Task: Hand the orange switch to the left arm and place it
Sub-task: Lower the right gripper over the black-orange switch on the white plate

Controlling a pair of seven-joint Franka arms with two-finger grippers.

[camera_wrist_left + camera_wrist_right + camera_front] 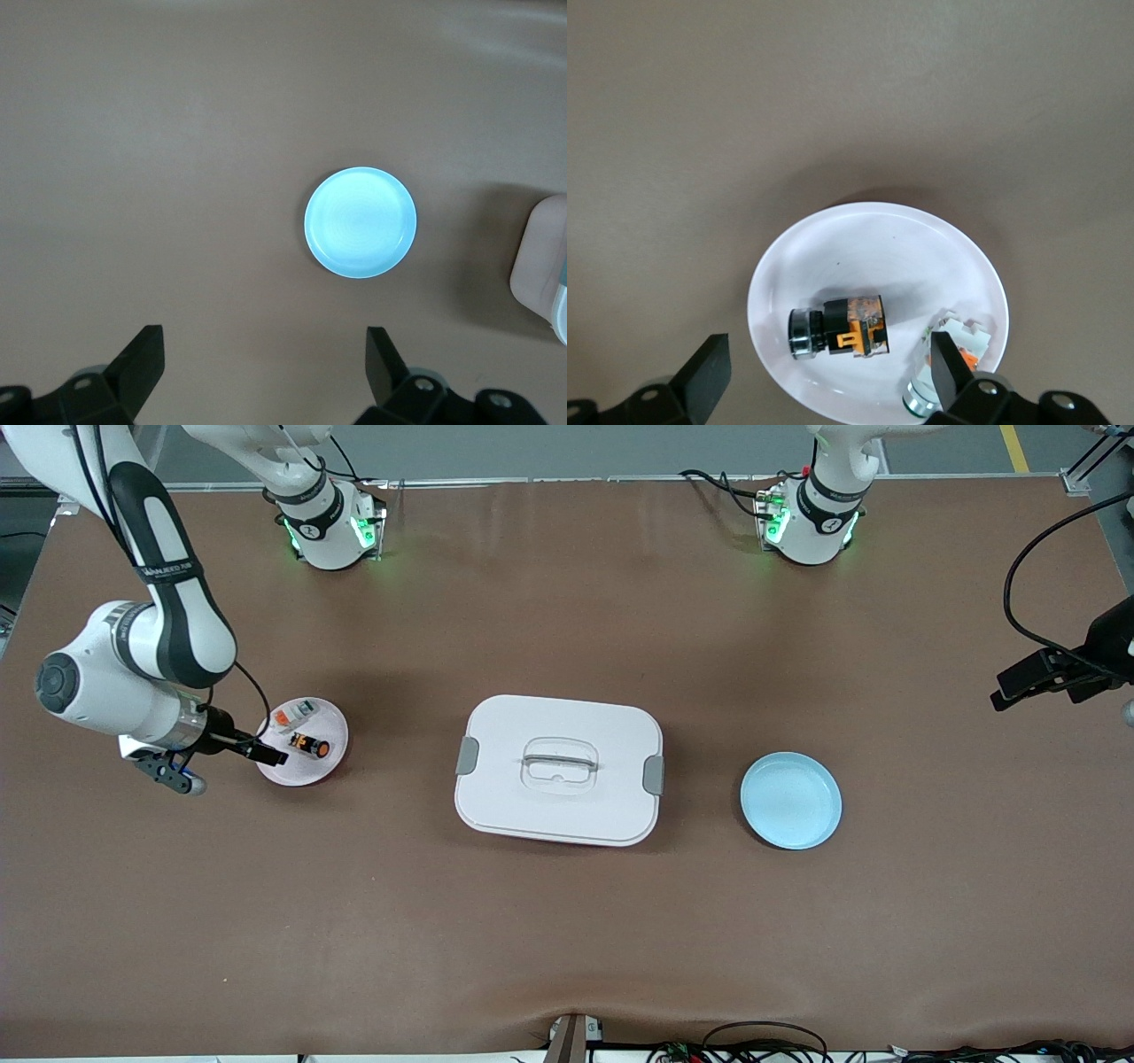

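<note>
Hovering over pink plate (282, 778), right gripper (226, 762) spread, empty; orange switch (840, 327) lies on plate beneath it, beside white-grey part (957, 352). Left gripper (266, 367) spread, waiting above blue plate (361, 222); box (559, 769) between plates.

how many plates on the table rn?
2. A small round pink plate toward the right arm's end holds the black orange switch and a white-grey part. A small round blue plate lies bare toward the left arm's end. None look hidden.
</note>
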